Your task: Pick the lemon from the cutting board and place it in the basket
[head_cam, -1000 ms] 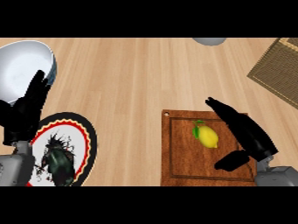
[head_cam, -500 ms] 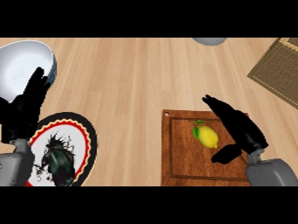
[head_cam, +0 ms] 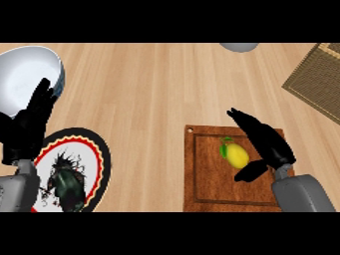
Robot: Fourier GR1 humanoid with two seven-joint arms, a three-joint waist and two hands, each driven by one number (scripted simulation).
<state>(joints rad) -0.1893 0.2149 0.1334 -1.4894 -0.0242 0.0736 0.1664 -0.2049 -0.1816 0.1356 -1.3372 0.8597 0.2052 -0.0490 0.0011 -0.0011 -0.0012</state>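
The lemon (head_cam: 236, 155) lies on the wooden cutting board (head_cam: 209, 191), just left of the right hand (head_cam: 264, 142), which hangs beside it with fingers extended and thumb spread below, grasping nothing. The fruit's long axis runs up-left to down-right, its green leaf end pointing up-left, away from the robot. The right hand is far nearer than the left hand (head_cam: 21, 130), which rests open by the decorated plate (head_cam: 91, 149). The wicker basket (head_cam: 327, 82) sits up-right, well apart.

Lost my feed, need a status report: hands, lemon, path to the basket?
Right hand open beside lemon, no grip. Left hand open, resting. Lemon on cutting board. Basket upper right, nothing between.
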